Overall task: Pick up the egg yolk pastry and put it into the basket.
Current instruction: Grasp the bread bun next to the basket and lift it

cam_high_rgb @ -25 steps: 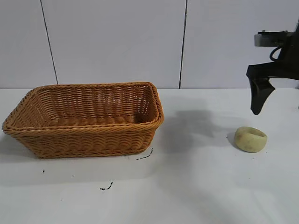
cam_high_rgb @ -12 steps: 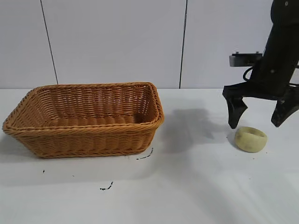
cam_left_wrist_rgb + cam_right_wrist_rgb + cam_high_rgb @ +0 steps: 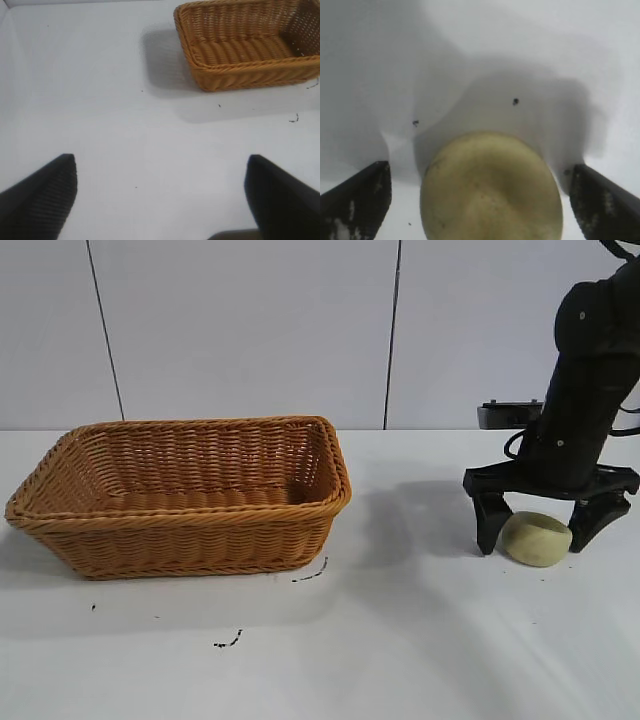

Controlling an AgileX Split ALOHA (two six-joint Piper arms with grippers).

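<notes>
The egg yolk pastry (image 3: pixel 537 538), a small pale yellow-green bun, lies on the white table at the right. My right gripper (image 3: pixel 541 530) has come down over it and stands open, one black finger on each side with a gap to the pastry. In the right wrist view the pastry (image 3: pixel 491 187) fills the space between the two fingertips (image 3: pixel 362 197) without touching them. The orange-brown wicker basket (image 3: pixel 180 525) stands at the left of the table, with nothing seen inside. My left gripper (image 3: pixel 161 192) hovers open over bare table, with the basket (image 3: pixel 240 75) some way off.
Small dark marks (image 3: pixel 310 575) dot the white table in front of the basket. A grey panelled wall (image 3: pixel 250 330) closes the back. Open table lies between basket and pastry.
My right arm has swung in from the right edge and dropped, so that its open fingers now straddle the pastry. Pastry and basket have not moved.
</notes>
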